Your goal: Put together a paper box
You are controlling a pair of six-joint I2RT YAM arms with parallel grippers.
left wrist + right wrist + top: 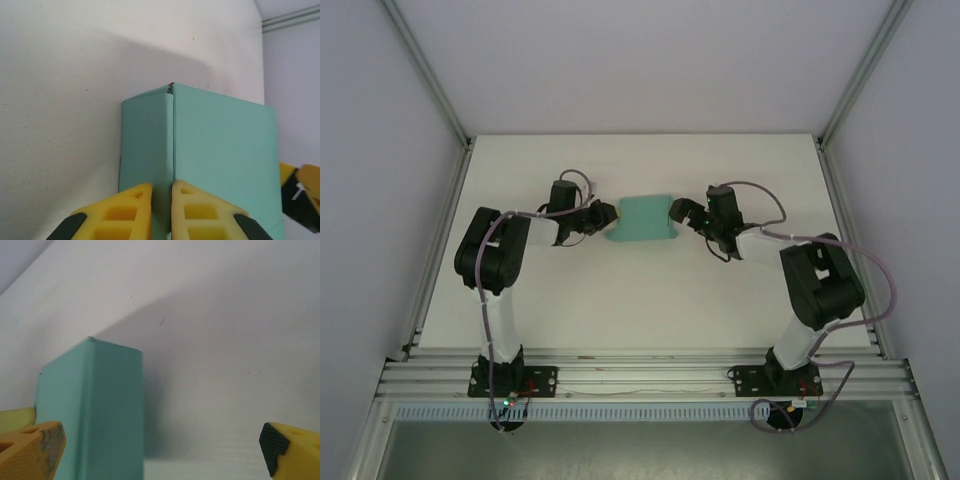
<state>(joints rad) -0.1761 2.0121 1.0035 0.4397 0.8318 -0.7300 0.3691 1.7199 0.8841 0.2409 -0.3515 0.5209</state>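
The teal-green paper box [640, 218] sits folded up at mid-table between both arms. My left gripper [603, 218] is at its left end. In the left wrist view the yellow fingers [135, 210] stand close together, and the left gripper [161, 192] is shut on a folded seam of the box [220, 150]. My right gripper [678, 212] is at the box's right end. Its jaws are spread wide, so the right gripper [161, 445] is open, with the box [100, 410] just inside its left finger [35, 450].
The white table [640, 300] runs out to aluminium frame rails [435, 250] on both sides and along the near edge. White enclosure walls stand behind. The right gripper's finger [302, 195] shows at the box's far end in the left wrist view.
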